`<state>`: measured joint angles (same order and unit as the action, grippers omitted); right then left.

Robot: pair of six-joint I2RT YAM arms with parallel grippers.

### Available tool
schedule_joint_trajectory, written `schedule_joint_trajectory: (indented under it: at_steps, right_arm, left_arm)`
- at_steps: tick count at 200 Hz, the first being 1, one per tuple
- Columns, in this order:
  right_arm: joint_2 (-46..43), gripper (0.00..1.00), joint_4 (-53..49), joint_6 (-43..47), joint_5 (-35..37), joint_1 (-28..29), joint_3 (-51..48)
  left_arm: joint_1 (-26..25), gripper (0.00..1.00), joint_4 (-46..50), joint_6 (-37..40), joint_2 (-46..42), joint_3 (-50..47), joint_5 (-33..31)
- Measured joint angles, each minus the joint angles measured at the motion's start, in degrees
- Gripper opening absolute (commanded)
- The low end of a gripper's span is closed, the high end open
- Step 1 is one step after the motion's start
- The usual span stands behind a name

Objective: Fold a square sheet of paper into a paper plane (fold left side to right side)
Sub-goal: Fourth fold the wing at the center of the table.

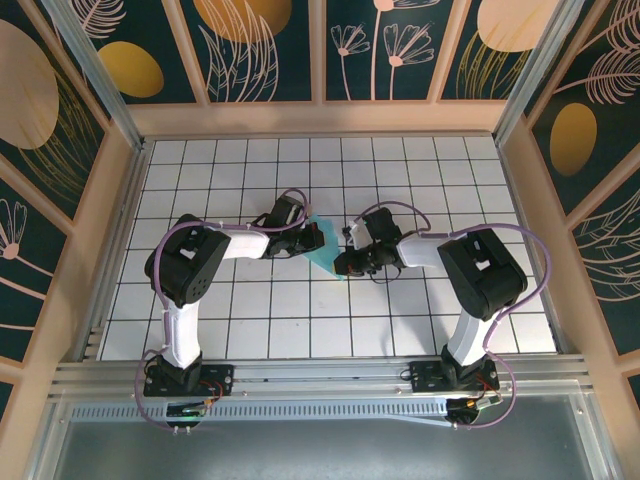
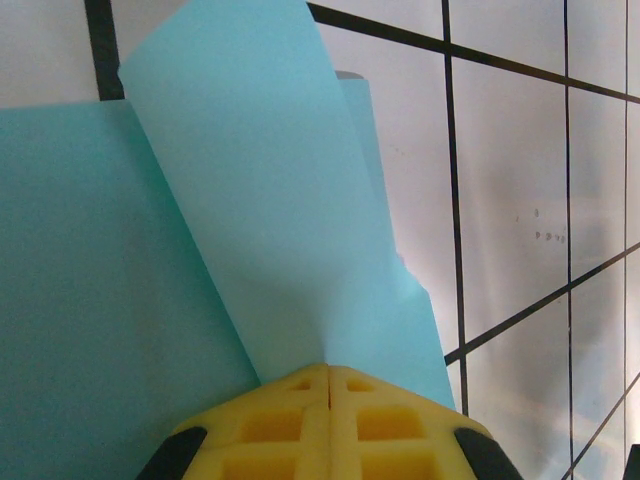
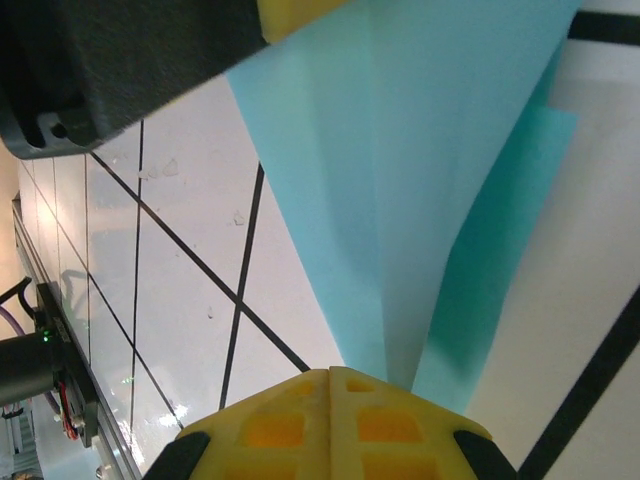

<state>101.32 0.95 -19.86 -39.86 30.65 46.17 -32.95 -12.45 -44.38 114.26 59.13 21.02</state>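
Pinching a thin turquoise-blue square sheet of paper [image 1: 325, 252], partly folded, two grippers meet at the middle of the white gridded worktop [image 1: 250, 330], well clear of its edges. The left gripper [image 2: 328, 385] and right gripper [image 3: 330, 385] are each fully closed on the paper, seemingly to raise one flap while steadying the rest.

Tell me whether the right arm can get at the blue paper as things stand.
Yes, it seems: the right gripper is shut on the blue paper, nothing between; the left gripper pinches it too.
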Motion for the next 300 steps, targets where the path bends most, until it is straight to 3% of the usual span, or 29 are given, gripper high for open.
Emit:
schedule_joint_trajectory:
  at_steps: [300]
  right_arm:
    - [-2.10, 0.00, -1.55, 1.55, 2.73, 0.00, -3.26]
  left_arm:
    - [-0.02, 0.00, 0.02, 0.00, 0.00, 0.02, -0.04]
